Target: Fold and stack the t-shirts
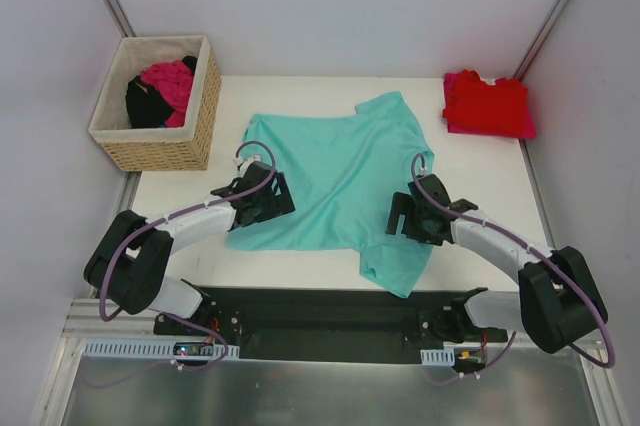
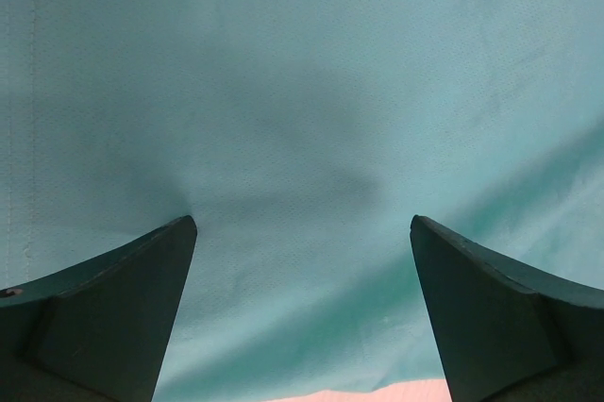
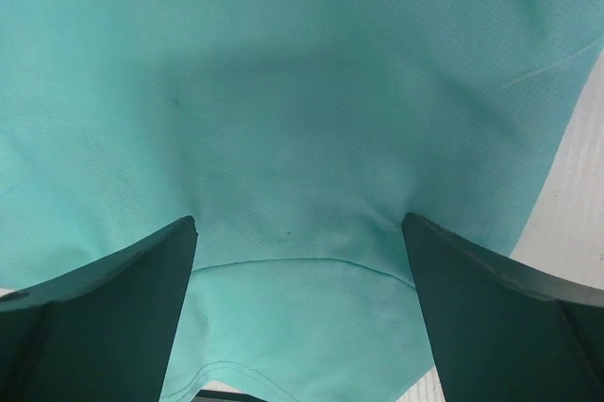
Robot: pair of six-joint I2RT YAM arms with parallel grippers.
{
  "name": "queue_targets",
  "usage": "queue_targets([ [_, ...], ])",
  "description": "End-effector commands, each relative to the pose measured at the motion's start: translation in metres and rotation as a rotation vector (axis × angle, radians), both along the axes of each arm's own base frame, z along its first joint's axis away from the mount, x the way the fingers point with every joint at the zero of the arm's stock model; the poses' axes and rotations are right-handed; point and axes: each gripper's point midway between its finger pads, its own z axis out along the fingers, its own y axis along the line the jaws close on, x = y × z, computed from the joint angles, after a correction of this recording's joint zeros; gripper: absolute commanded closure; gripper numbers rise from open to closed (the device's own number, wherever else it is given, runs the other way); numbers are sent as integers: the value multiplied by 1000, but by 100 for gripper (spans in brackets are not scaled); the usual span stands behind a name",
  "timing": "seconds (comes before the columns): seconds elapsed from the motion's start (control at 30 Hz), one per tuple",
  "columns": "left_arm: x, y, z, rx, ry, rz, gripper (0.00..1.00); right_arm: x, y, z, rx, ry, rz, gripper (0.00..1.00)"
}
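A teal t-shirt [image 1: 335,181] lies spread flat on the white table, one sleeve toward the near edge and one toward the far right. My left gripper [image 1: 268,194] is open, its fingertips pressed down on the shirt's left part; teal cloth [image 2: 302,138] fills its wrist view. My right gripper [image 1: 408,214] is open, its tips down on the shirt by the near sleeve seam [image 3: 302,265]. A folded red t-shirt [image 1: 487,104] lies at the far right corner. A magenta-pink shirt [image 1: 170,81] lies in the basket.
A wicker basket [image 1: 160,146] with a white liner stands at the far left, holding the pink shirt and a black garment [image 1: 146,106]. White walls close in the table on three sides. A black rail [image 1: 320,311] runs along the near edge.
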Motion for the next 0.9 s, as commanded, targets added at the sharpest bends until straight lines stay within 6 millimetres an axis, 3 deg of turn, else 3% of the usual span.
queue_targets([
  [0.0, -19, 25, -21, 86, 57, 77, 1, -7, -11, -8, -43, 19, -49, 5],
  [0.27, -47, 58, -35, 171, 140, 183, 1, -24, -42, -9, -161, 34, -127, 5],
  [0.47, -57, 67, -21, 133, 121, 213, 1, -35, -53, -5, -189, 46, -173, 5],
  [0.63, -42, 50, 12, 45, 36, 155, 1, -23, -50, 17, -170, -17, -162, 5],
  [0.87, -18, 17, 74, -70, -87, 29, 1, 0, -38, 71, -117, -134, -129, 6],
])
